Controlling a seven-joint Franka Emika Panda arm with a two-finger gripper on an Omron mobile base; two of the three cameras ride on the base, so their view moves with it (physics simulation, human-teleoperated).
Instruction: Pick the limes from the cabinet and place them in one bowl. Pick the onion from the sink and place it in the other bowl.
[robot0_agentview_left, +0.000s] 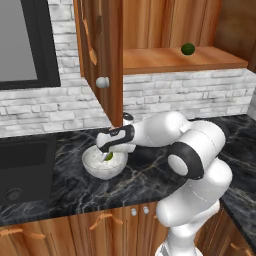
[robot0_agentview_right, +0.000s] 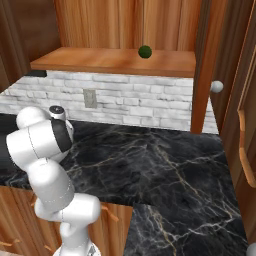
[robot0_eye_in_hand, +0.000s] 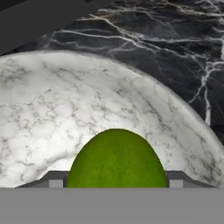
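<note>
At the far left of the left base view the sink (robot0_agentview_left: 22, 172) sat black and recessed in the dark marble counter (robot0_agentview_left: 65, 190), its drain showing at the lower left; no onion could be made out in the part of the basin that showed. Right of it, just left of centre, stood the speckled bowl (robot0_agentview_left: 95, 169), and the hand (robot0_agentview_left: 108, 154) reached down into it from the right with the brighter lime (robot0_agentview_left: 109, 156) between its fingers. In the hand view that lime (robot0_eye_in_hand: 116, 159) bulged up at bottom centre between the two finger tips (robot0_eye_in_hand: 52, 179), which pressed it from either side, so the hand was clasped on the fruit and had not yet let go. The marbled inside of the bowl (robot0_eye_in_hand: 57, 109) curved close behind it, which suggested the lime was being held low over the bowl so that it would drop a short way and not bounce out. Above centre the cabinet's open door (robot0_agentview_left: 102, 55) with its round knob hung forward, left open because the shelf was not yet emptied. At the upper right the darker lime (robot0_agentview_left: 188, 48) waited on the cabinet shelf (robot0_agentview_left: 165, 60), well apart from the bowl.
</note>
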